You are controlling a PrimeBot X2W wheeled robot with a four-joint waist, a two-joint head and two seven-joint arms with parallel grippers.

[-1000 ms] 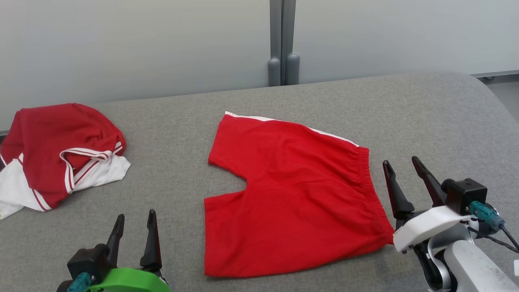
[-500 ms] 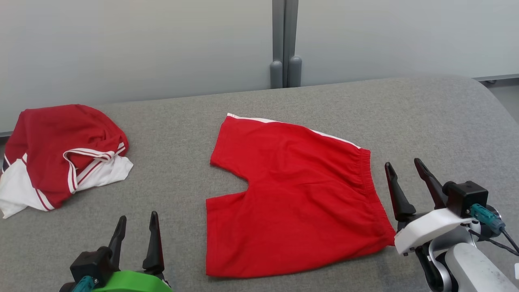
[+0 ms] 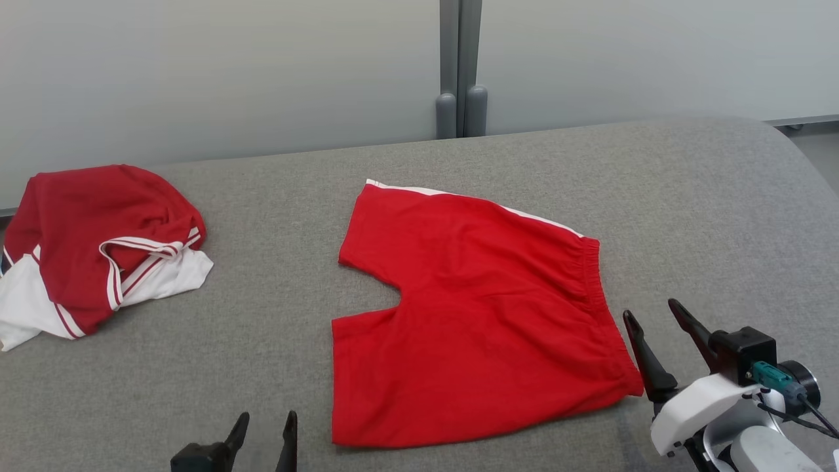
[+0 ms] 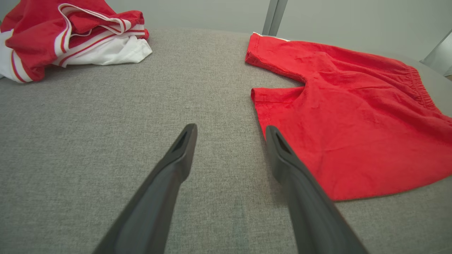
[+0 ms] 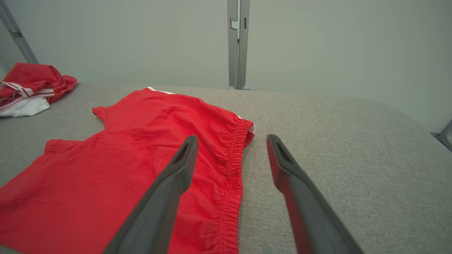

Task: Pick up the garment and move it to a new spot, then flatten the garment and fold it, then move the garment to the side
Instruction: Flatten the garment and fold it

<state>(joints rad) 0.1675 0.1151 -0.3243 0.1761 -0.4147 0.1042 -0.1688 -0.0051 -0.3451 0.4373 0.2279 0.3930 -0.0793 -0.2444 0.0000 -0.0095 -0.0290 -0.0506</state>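
Note:
The garment, red shorts [image 3: 472, 314] with a white side stripe and an elastic waistband, lies spread flat on the grey table [image 3: 275, 196], waistband to the right. My left gripper [image 3: 267, 419] is open at the bottom edge, just left of the shorts' near leg hem. In the left wrist view the left gripper [image 4: 230, 128] hovers over bare cloth-covered table with the shorts [image 4: 353, 116] beside its right finger. My right gripper [image 3: 651, 309] is open beside the waistband's near corner. In the right wrist view the right gripper [image 5: 231, 138] straddles the waistband edge of the shorts [image 5: 123, 169], holding nothing.
A crumpled pile of red and white clothing [image 3: 98, 242] sits at the table's far left, also seen as the pile [image 4: 63, 38] in the left wrist view. A grey post [image 3: 459, 65] and pale wall stand behind. The table's right edge curves away at the right.
Both grippers have drawn back toward the view's lower edge. The left one also shifted right, nearer the shorts' leg hem. The shorts and the pile have not moved.

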